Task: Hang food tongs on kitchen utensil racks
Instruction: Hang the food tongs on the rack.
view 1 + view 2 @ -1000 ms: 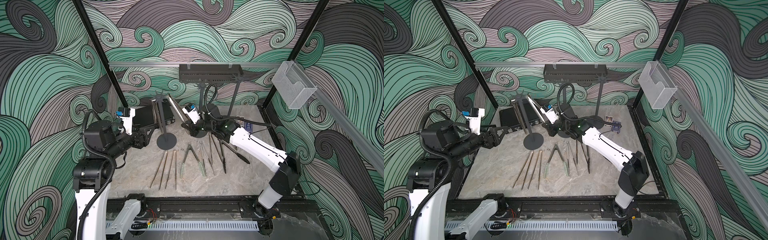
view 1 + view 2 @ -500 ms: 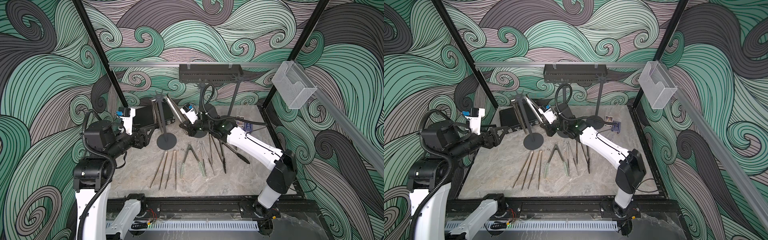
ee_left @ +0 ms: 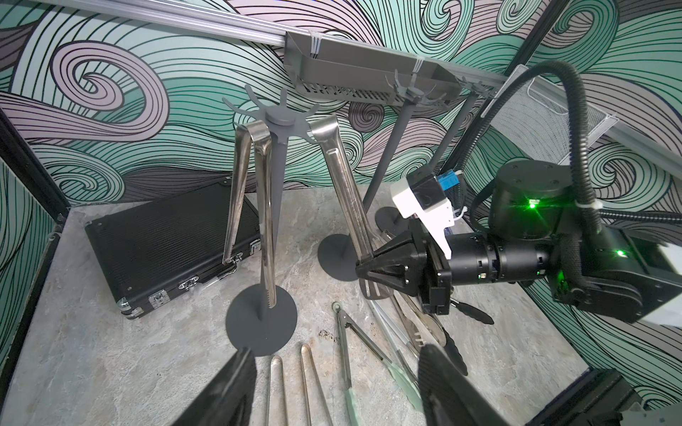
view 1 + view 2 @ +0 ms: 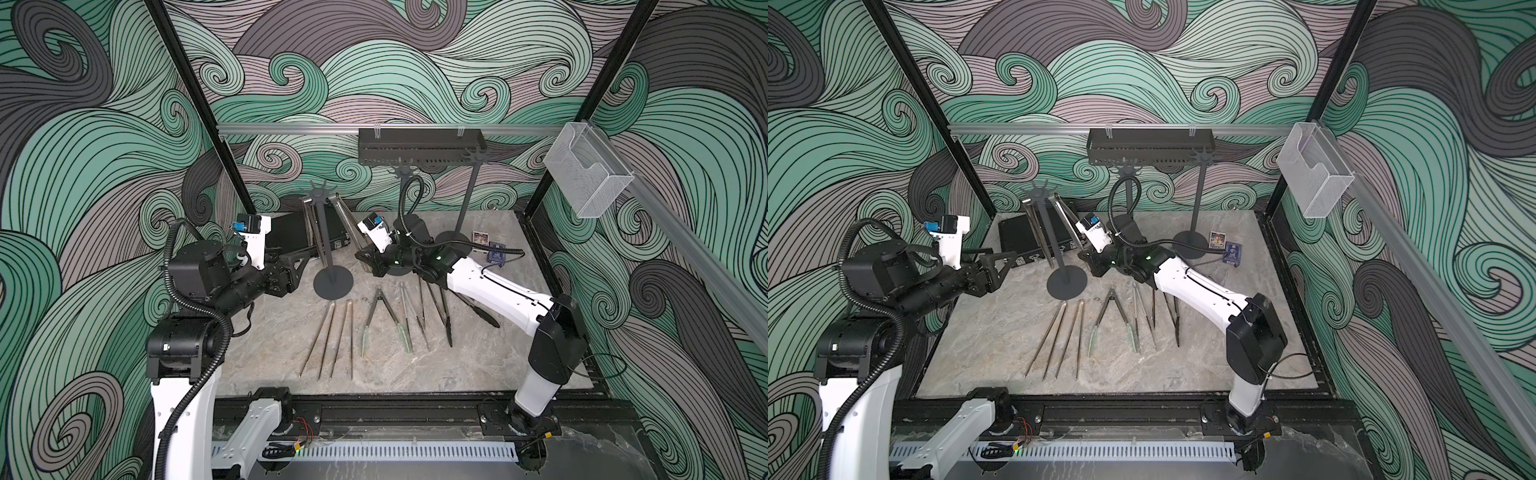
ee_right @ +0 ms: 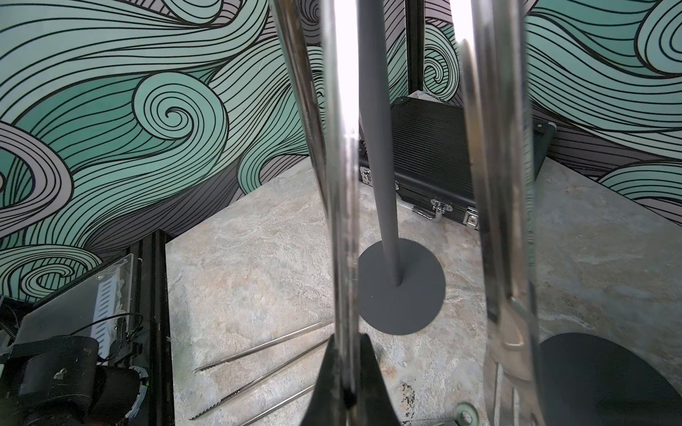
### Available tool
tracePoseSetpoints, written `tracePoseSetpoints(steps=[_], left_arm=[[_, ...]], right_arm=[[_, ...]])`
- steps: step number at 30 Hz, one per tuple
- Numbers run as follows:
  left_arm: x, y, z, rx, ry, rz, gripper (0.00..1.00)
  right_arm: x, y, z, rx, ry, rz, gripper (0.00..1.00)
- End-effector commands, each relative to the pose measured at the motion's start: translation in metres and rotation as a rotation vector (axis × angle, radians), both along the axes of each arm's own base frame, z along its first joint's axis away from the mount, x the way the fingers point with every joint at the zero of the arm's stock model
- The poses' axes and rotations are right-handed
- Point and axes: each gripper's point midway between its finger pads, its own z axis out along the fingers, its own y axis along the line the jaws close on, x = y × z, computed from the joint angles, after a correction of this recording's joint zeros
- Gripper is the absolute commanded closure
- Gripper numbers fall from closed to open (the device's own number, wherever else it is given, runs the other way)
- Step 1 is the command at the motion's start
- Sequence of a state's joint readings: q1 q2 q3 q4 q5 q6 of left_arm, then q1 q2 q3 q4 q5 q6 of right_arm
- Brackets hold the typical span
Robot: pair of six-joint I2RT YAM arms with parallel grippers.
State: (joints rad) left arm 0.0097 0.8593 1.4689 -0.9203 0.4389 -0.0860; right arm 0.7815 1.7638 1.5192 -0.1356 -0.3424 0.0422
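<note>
At centre of both top views: right gripper [image 3: 363,263] pinched shut on one arm of a steel tongs pair [image 3: 339,177], low down, near the slotted tip. Pair tilted, top end against a prong on the crown of the nearest rack [image 4: 323,232]. Hooked over the prong or only touching: cannot tell. Other arm of the same pair free, apart from the fingers (right wrist view).

On the far side of that crown: second steel pair [image 3: 240,191], hanging, both arms down alongside the pole.

Left of centre in both top views: left gripper [image 4: 301,262], jaws wide, nothing between them, just left of the rack's disc foot and aimed towards it.

Lower centre, flat on the table [image 4: 270,332] below the rack's foot: two bronze pairs [image 4: 316,340] side by side, then a pale-green-tipped pair [image 4: 372,318] spread in a V, then thin steel ones, then a black-tipped pair [image 4: 445,322] partly under the right arm.

Upper centre, by the back wall: other two racks [image 4: 467,195], upright.

Behind the nearest rack: black case [image 4: 291,226], lying flat.
</note>
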Motion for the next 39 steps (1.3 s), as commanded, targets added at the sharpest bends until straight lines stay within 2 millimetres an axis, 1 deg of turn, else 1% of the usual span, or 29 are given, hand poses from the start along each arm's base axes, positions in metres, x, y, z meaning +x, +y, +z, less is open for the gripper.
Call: tracePoseSetpoints(steps=[1,6,14,20,30,33,39], left_arm=[[-0.002,-0.004,0.004,0.001,-0.022,-0.027,0.30],[-0.002,-0.004,0.003,0.002,-0.020,-0.027,0.30],[-0.001,-0.004,0.001,0.007,-0.021,-0.027,0.30],[0.000,-0.003,0.000,0.013,-0.019,-0.025,0.30],[-0.001,-0.002,0.001,0.022,-0.024,-0.020,0.30],[-0.001,-0.002,0.000,0.022,-0.024,-0.019,0.30],[-0.001,-0.001,-0.002,0.024,-0.015,-0.011,0.30]], right_arm=[[0.004,0.001,-0.021,-0.025,0.058,-0.024,0.96],[0.008,0.005,-0.025,-0.027,0.066,-0.028,0.92],[0.014,0.010,-0.031,-0.030,0.075,-0.030,0.88],[0.017,0.014,-0.031,-0.026,0.079,-0.031,0.85],[0.020,0.023,-0.021,0.006,0.081,-0.013,0.81],[0.020,0.025,-0.016,0.015,0.080,-0.008,0.77],[0.017,0.023,-0.008,0.025,0.079,-0.005,0.72]])
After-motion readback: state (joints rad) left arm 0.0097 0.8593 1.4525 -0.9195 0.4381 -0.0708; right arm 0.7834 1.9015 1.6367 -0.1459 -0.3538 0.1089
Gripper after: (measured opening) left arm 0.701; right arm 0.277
